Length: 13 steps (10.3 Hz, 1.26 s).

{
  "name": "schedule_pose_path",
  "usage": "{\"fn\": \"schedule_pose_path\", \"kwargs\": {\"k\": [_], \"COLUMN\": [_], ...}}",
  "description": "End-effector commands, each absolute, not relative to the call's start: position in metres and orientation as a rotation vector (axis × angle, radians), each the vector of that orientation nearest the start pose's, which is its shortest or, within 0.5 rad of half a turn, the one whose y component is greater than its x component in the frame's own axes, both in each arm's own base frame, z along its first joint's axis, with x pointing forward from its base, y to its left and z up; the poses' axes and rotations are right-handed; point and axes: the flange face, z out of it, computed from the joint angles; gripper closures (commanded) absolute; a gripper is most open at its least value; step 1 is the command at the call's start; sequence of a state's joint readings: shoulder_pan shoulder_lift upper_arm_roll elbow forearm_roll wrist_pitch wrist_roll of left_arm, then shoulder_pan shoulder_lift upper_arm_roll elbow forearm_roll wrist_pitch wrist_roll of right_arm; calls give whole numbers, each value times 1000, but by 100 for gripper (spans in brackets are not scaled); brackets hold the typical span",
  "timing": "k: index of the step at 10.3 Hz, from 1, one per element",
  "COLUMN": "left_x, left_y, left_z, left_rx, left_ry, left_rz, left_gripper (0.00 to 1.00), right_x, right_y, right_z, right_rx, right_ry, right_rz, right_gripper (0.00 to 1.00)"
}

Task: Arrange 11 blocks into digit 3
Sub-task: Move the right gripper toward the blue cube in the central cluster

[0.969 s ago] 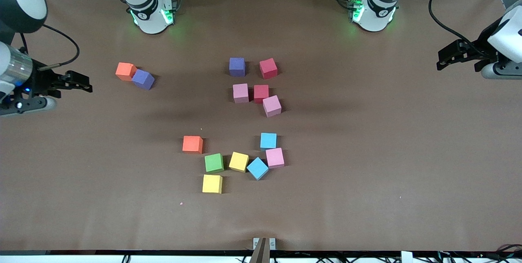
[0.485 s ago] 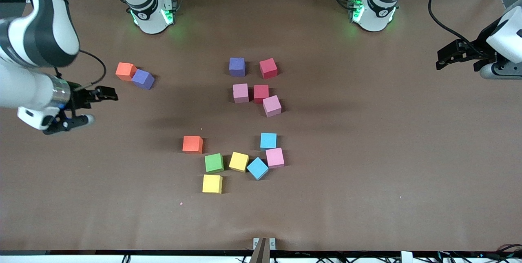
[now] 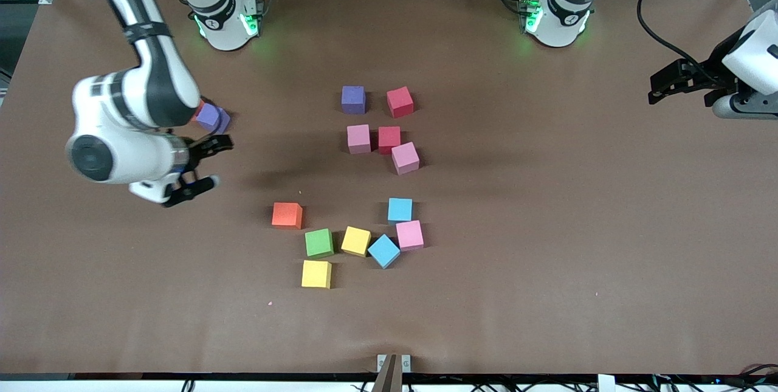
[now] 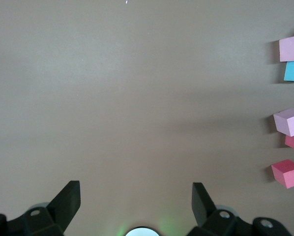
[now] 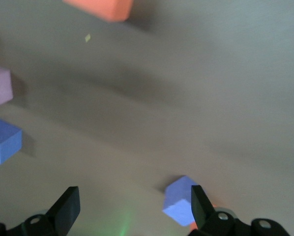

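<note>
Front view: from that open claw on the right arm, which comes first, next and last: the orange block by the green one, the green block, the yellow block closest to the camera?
From the right gripper:
1. Orange block, toward the table's middle.
2. Green block, nearer the camera.
3. Yellow block, nearest the camera.

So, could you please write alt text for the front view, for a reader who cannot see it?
Coloured foam blocks lie scattered mid-table on brown paper. The right gripper, open, hovers beside a purple block at the right arm's end. The left gripper waits, open, over the left arm's end.
</note>
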<state>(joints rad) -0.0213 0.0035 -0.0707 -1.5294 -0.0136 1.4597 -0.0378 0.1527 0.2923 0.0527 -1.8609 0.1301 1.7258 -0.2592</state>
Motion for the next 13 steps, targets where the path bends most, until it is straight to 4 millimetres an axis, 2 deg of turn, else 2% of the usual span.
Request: {"fn": "schedule_pose_path", "kwargs": {"k": [1,3,5,7,9,10,12,13], "left_x": [540,539,538,538,537,538,538,538], "left_y": [-52,-61,-73,-74,-74,-74,-71,-71], "left_z": [635,635,636,636,637,636,636,636], "left_rx": [-3148,-3146,-3144,-3144,-3144,-3144,-3144,-3144], "left_ry": [99,123,152,154,154,154,157,159], "left_rz": [132,132,130,130,127,130,130,130], "left_gripper": [0,0,0,0,0,0,0,0], "right_x": [513,483,466,438,407,389,358,354], "right_y": [169,213,248,295,318,334,369,375], "right_z": [315,300,289,283,265,258,245,238], "right_rx": [-2823,-2832,-2883,-2943,-2909,-2898,-2965,-2979], "right_ry": [-667,-743,-643,-541,-419,-414,-290,-257], "right_rz": [621,652,602,617,625,626,573,561], "right_gripper": [0,0,0,0,0,0,0,0]}}
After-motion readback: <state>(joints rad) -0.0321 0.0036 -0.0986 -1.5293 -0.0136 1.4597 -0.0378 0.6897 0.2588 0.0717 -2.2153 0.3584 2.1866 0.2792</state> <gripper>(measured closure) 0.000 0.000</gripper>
